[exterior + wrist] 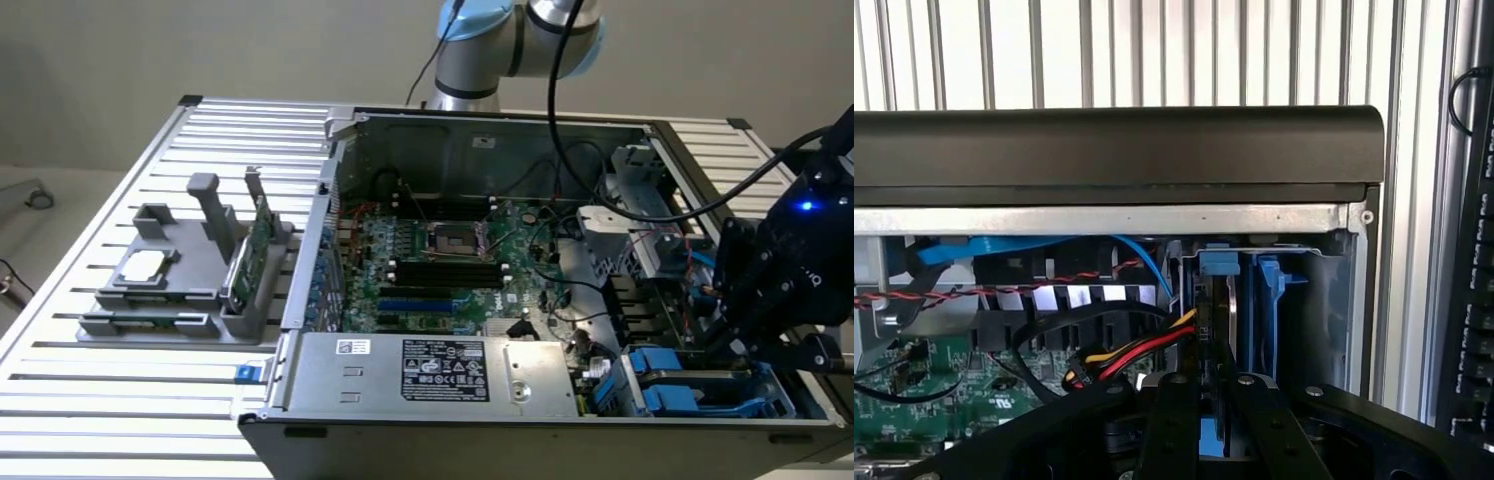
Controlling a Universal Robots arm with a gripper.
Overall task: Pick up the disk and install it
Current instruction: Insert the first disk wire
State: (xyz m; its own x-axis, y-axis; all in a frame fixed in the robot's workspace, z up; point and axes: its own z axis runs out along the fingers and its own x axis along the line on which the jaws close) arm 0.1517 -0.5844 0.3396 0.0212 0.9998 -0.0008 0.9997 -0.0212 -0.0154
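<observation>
Wrist view: my hand (1214, 420) is pinching the disk (1216, 330) edge-on, fingers (1176, 430) pressed close on either side, blue rail (1218, 264) at its far end. The disk stands upright and is partway down in the drive bay (1284, 310) at the corner of the case (1154, 220), beside another blue bracket (1269, 300). Red, yellow and black wires (1124, 355) run just next to it. Exterior view: hand (747, 345) hangs low over the blue bays (674, 385) at that view's right, near the case front; the disk itself I can't make out there. Pickup looks done, I'd say. Insertion under way; can't tell if it's seated. Hand not let go yet.
</observation>
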